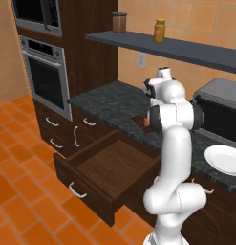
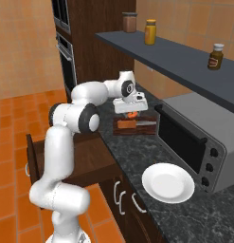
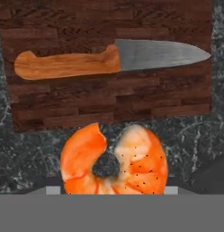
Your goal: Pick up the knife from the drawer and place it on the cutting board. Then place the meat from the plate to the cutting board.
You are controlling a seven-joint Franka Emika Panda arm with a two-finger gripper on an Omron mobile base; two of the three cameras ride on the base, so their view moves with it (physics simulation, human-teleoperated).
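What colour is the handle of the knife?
Orange-brown wood, on the knife; clearest in the hand view.

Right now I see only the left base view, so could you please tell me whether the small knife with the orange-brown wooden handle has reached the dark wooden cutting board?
Observer: Yes, the knife lies flat on the cutting board.
Operator: And the small curved orange-red meat?
Observer: The meat hangs in the gripper close by the board, not set down.
Operator: Is the plate bare?
Observer: Yes, the whole round white plate is bare.
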